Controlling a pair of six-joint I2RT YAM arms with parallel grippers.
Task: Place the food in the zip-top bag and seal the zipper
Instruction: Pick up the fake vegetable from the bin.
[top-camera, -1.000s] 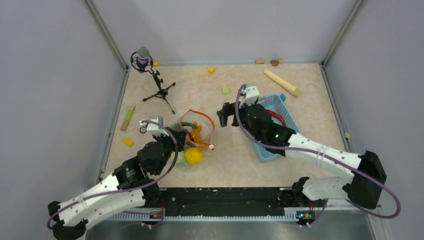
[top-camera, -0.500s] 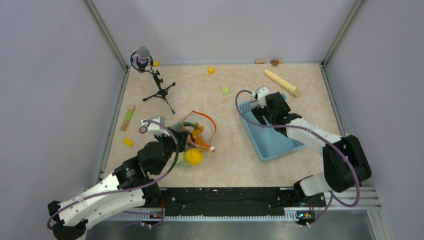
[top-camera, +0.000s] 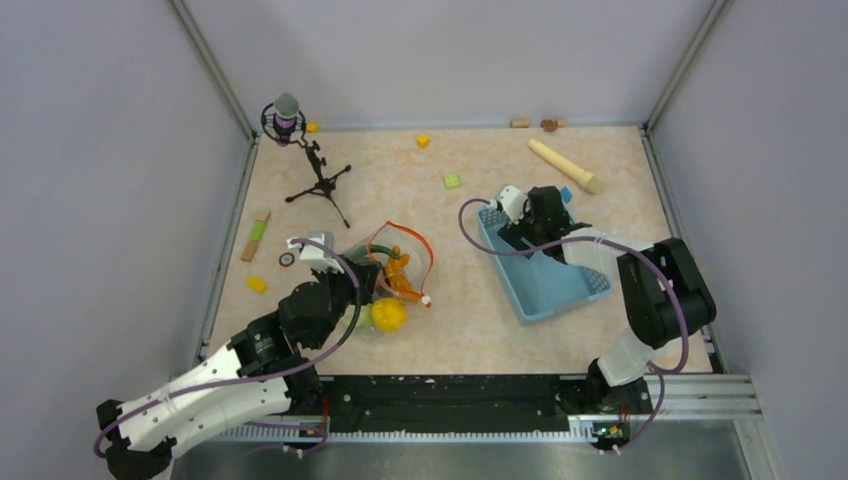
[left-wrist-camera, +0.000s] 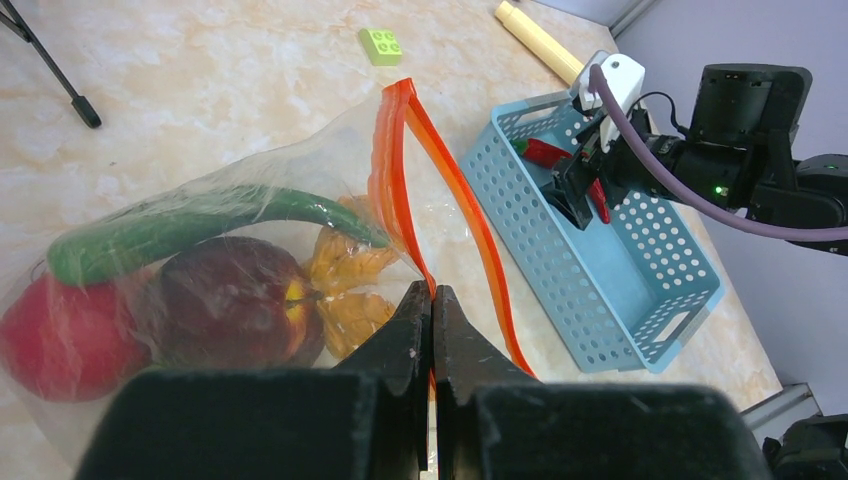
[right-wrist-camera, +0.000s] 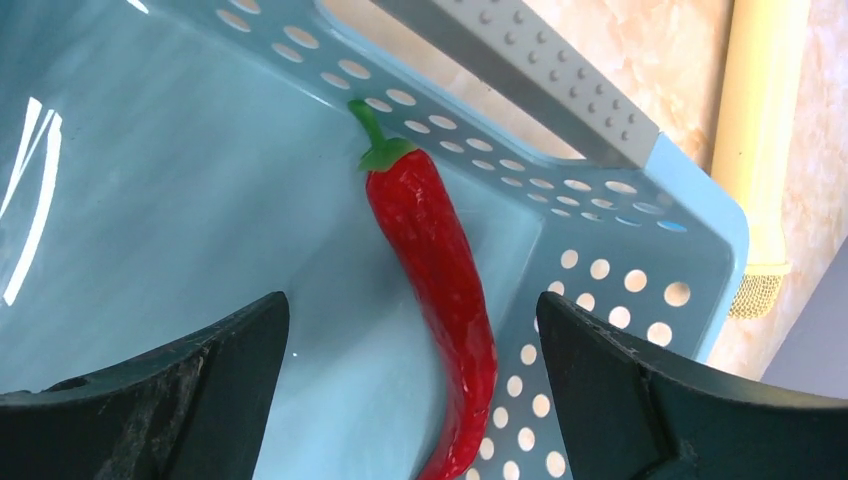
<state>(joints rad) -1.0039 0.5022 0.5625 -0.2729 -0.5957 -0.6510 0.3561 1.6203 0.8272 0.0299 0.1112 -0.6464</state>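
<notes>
right gripper (right-wrist-camera: 412, 310) spread wide, empty, directly over the glossy red plastic chili (right-wrist-camera: 430, 250). the chili lies in the light-blue perforated plastic basket (right-wrist-camera: 610, 270), against its side wall. its long axis runs between the fingers, stem away, so closing would span its width; the wall crowds one finger. left gripper (left-wrist-camera: 432, 305) clamped on the mouth of the clear crinkly zip-top bag (left-wrist-camera: 250, 170), well apart from the basket.

The clear, part-filled zip-top bag (left-wrist-camera: 200, 200) was pinched at its open orange-red zipper (left-wrist-camera: 383, 160) by the left gripper (left-wrist-camera: 432, 295); a red chili (right-wrist-camera: 435, 270) was seen flat between the right gripper's (right-wrist-camera: 410, 305) spread jaws.
</notes>
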